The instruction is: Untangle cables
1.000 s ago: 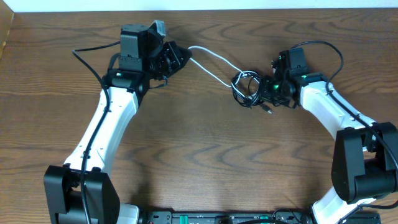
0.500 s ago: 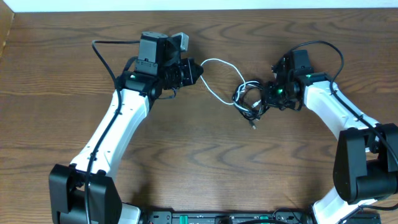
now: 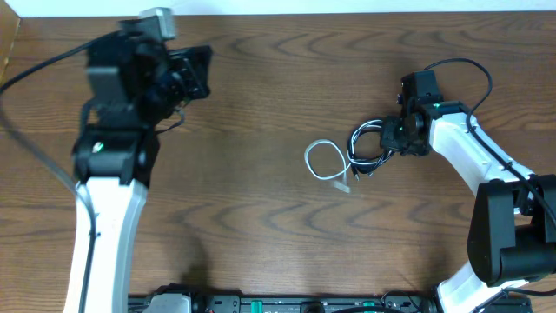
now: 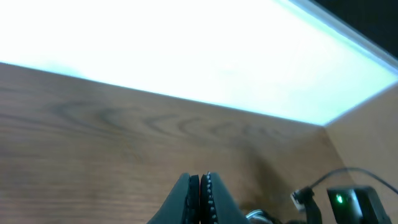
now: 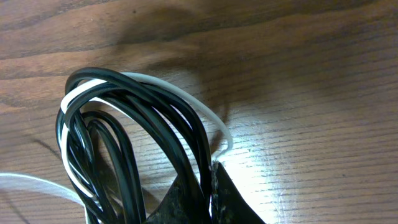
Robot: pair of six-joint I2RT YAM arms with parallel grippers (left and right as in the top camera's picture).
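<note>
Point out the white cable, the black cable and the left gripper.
white cable [image 3: 307, 159]: overhead view, left side of its loop.
black cable [image 5: 174, 118]: right wrist view, arch of its bundled strands.
left gripper [image 4: 200, 182]: left wrist view, between its closed fingertips.

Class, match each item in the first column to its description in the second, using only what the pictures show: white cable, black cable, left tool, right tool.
Column one
1. white cable
2. black cable
3. left tool
4. right tool

Column two
A. shut, holding nothing, far from both cords
B. shut on a bunch of dark loops
C. pale open loop lying beside the bundle
D. dark coil bunched in several loops

Right pairs: 1-C, 2-D, 3-A, 4-B
</note>
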